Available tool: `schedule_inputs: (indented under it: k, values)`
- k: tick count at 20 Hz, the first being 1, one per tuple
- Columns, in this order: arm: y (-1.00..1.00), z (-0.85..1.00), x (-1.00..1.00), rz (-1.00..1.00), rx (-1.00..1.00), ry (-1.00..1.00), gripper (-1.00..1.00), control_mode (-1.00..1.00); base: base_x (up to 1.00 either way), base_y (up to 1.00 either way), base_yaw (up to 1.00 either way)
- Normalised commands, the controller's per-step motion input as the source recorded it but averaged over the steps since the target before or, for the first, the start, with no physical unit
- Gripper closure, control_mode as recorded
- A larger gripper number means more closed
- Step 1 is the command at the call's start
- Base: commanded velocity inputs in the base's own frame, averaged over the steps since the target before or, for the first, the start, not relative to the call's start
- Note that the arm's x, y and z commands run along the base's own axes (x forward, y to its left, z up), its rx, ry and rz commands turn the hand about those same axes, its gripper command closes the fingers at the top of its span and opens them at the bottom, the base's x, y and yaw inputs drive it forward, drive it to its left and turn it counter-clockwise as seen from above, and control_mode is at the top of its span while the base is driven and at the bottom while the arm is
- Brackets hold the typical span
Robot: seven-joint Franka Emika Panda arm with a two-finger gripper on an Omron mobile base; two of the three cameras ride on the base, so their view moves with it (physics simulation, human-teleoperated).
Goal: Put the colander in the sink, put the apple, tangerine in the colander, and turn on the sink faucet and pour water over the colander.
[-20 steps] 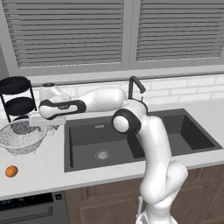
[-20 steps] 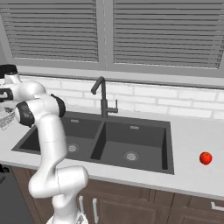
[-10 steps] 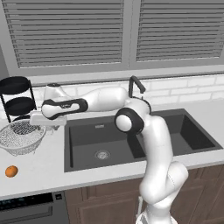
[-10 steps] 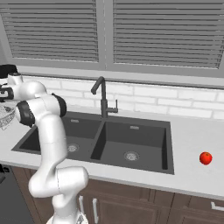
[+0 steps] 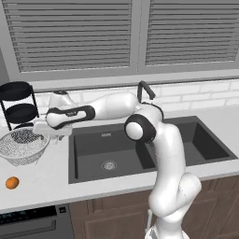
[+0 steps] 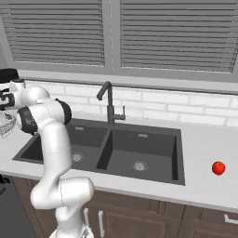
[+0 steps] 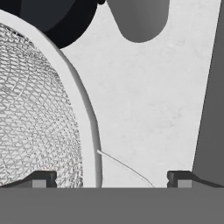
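Colander rim lay between the spread tips of the gripper, mesh towards one finger, bare counter towards the other, nothing pinched

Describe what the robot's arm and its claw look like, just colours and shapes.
The arm is glossy white, built of rounded tubular segments with dark grey to black round caps and bands at the joints. A black band wraps the white wrist section. The claw has a pale, boxy body; in the hand view its two small dark fingertips look blocky with grey faces. No cables show.
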Motion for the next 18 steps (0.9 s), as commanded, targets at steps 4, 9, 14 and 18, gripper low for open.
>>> schedule_inputs:
  k: [4,9,14,18]
  values:
    - [0.00,-0.05,0.00,0.00,0.00,0.00,-1.00,-1.00,0.00,0.00,0.00]
    - [-0.11,0.00,-0.09,0.00,0.07,0.00,-1.00,-1.00,0.00,0.00,0.00]
    - [-0.24,0.00,-0.13,0.00,0.06,0.00,-1.00,-1.00,0.00,0.00,0.00]
    - [-0.09,0.00,-0.13,0.00,0.02,0.00,-1.00,-1.00,0.00,0.00,0.00]
